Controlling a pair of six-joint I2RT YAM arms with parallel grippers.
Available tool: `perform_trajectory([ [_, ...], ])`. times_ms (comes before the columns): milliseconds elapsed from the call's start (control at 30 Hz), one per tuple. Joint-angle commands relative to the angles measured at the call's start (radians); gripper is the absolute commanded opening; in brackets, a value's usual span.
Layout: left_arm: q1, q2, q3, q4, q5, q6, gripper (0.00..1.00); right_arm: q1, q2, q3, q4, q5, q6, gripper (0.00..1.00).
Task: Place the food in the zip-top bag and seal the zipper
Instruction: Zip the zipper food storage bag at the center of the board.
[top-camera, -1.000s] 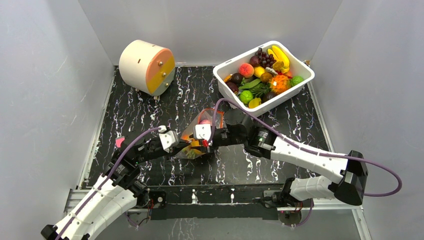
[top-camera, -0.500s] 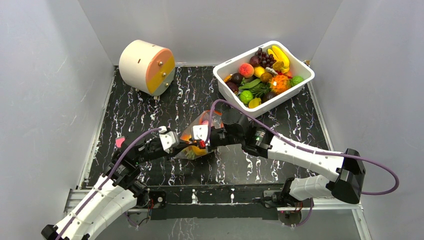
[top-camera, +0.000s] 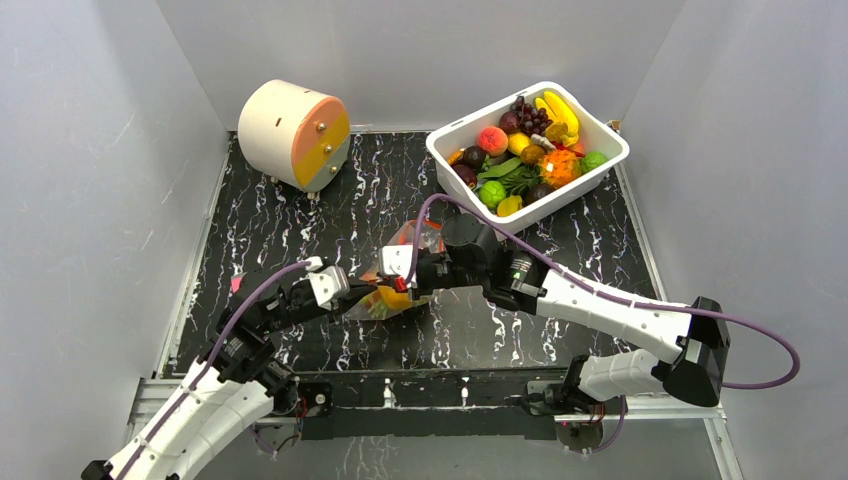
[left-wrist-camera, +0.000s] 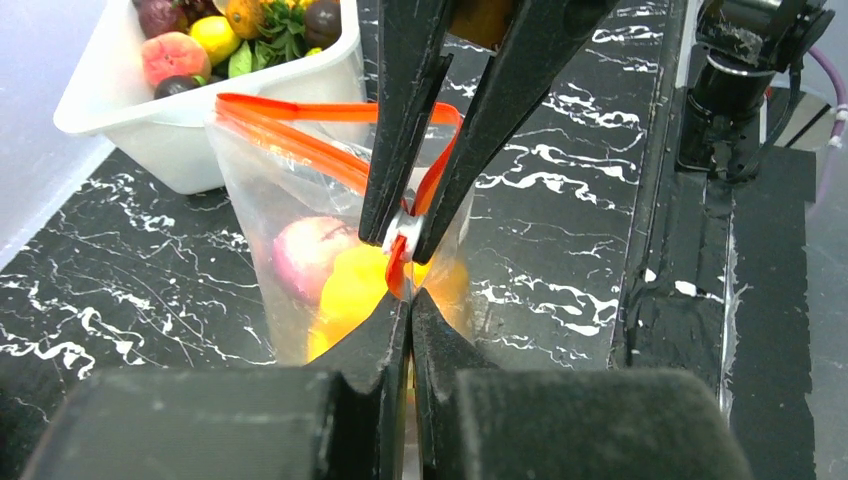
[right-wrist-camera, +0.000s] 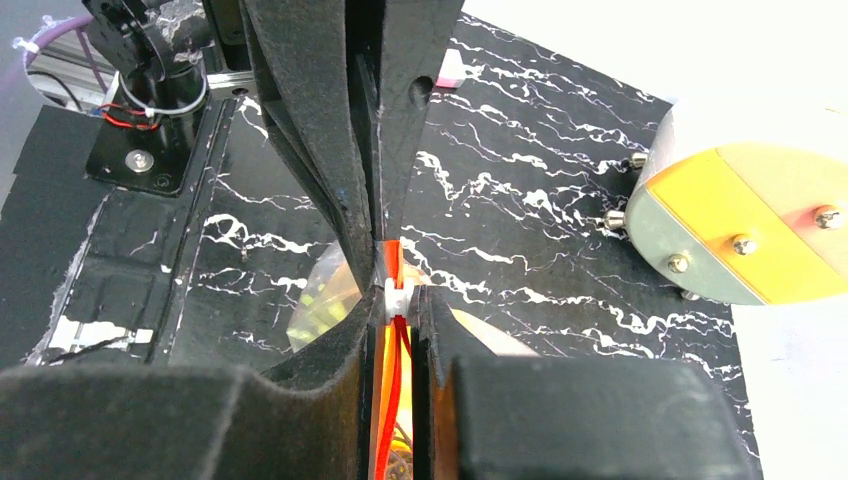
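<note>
My left gripper (left-wrist-camera: 411, 305) is pinching the end of the zip-top bag (left-wrist-camera: 262, 190), fingers squeezed tight. The bag is standing in the middle of the black table (top-camera: 300, 220), between my 2 grippers. It is looking clear and crinkly, and its orange-red zipper (left-wrist-camera: 300, 135) is gaping open. Pieces of food (left-wrist-camera: 345, 285), pink, yellow, orange and green, are sitting inside. My right gripper (right-wrist-camera: 397, 300) is squeezing the zipper's white slider (left-wrist-camera: 403, 232). More food is lying in the white tub (top-camera: 580, 187).
</note>
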Motion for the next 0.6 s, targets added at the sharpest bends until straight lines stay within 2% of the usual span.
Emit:
perform_trajectory([
  [0,-0.003,-0.053,0.052,0.062,-0.002,-0.022,0.0,-0.01,-0.019,0.068,-0.034,0.092,-0.009,0.0],
  [567,-0.003,-0.075,0.081,0.098,-0.022,-0.073,0.0,-0.07,-0.103,0.092,-0.176,0.144,-0.034,0.0],
])
